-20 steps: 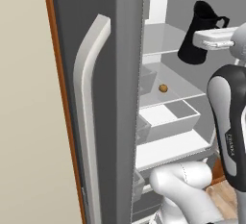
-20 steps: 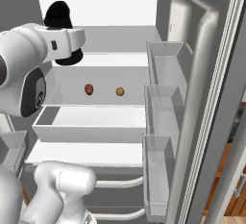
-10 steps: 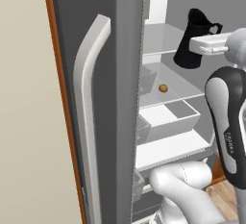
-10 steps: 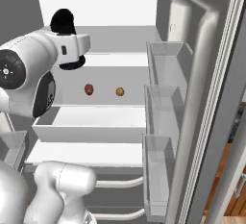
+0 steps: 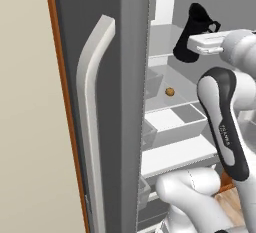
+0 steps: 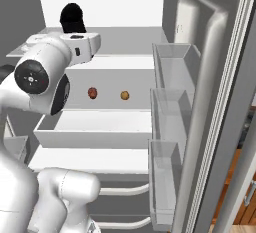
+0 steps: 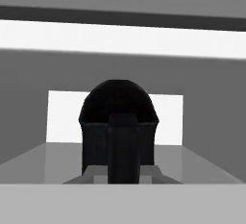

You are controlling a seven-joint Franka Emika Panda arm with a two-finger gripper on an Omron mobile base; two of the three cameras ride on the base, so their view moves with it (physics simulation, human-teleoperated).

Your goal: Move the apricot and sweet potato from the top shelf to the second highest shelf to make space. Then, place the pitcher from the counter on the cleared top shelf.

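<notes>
Hand (image 5: pixel 196 44) level, clamped on pitcher (image 5: pixel 192 33) handle, in front of top shelf (image 6: pixel 125 33).

The fridge door (image 6: pixel 220 92) stands wide open, three clear door bins (image 6: pixel 172 74) stacked down its inner face. A long pale handle (image 5: pixel 92 107) runs down the grey open door (image 5: pixel 100 37), and a white drawer (image 6: pixel 95 127) sits low inside.

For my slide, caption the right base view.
Arm carries the pitcher toward the top shelf; apricot and sweet potato sit below.
</notes>
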